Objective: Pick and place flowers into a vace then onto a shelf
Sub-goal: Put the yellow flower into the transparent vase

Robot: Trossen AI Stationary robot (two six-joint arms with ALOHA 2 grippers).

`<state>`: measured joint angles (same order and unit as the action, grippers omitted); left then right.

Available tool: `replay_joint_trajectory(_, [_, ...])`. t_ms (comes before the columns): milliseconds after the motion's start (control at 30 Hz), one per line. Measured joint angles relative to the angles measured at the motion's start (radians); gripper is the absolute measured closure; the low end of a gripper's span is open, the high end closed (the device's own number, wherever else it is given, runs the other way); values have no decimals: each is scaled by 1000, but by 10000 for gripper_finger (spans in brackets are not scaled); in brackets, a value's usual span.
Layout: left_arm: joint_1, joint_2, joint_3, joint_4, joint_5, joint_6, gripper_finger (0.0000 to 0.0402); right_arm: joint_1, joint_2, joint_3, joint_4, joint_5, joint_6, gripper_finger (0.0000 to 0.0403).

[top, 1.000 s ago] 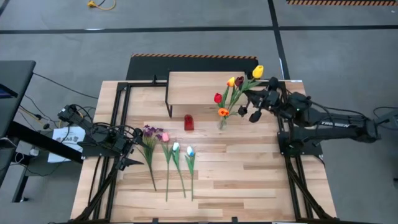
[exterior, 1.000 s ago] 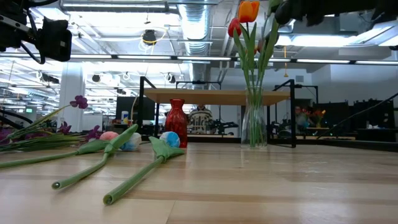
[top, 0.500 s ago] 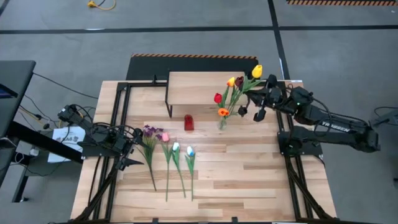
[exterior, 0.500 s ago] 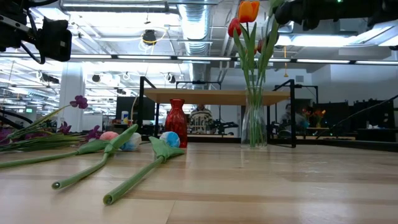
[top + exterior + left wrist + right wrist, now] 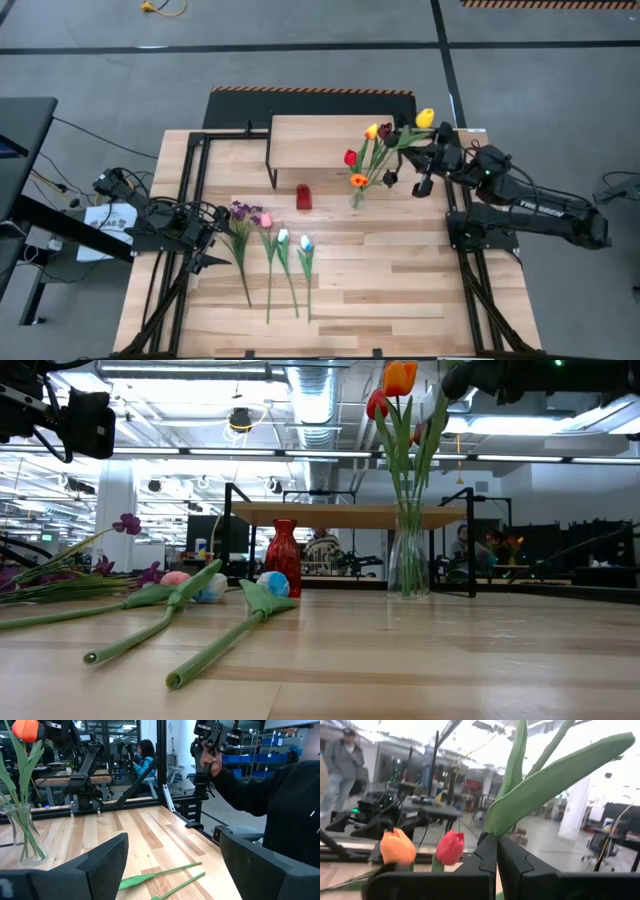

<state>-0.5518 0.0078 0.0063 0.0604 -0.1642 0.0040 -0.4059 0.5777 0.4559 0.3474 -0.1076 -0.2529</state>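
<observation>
Yellow tulip [image 5: 425, 118] gripped by its green stem in the clenched right pincer [image 5: 437, 146], up above the back right corner of the worktop [image 5: 400, 280], just beside the shelf [image 5: 310, 140]; shifted a little right since a second ago, when the bloom sat nearer the bouquet. In the right wrist view, stem and leaves [image 5: 545, 775] rising from between the shut fingers [image 5: 485, 860], with an orange bloom [image 5: 397, 847] and a red bloom [image 5: 451, 847] just beyond. Glass vase [image 5: 408, 565] upright on the worktop in front of the shelf's right end, holding red, orange and dark blooms [image 5: 365, 155], unchanged. Small red vase [image 5: 304, 197] standing left of it, in front of the shelf. Four more flowers [image 5: 270, 245] lying flat on the left half of the worktop, heads toward the shelf, stems toward the front edge, same places as before. Left pincer [image 5: 205, 240] spread wide and holding nothing, well above the worktop at the left side beside the purple sprigs [image 5: 240, 211], not moved. A person's hand [image 5: 212, 765] on a handle visible in the left wrist view, beyond the worktop.
</observation>
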Motion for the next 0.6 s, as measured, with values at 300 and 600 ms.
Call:
replay_joint_trajectory(300, [0,0,0,0,0,0,99,-47,-186,-178,115,0,33,403])
replay_joint_trajectory(600, [0,0,0,0,0,0,99,-52,-211,-218,173,0,70,403])
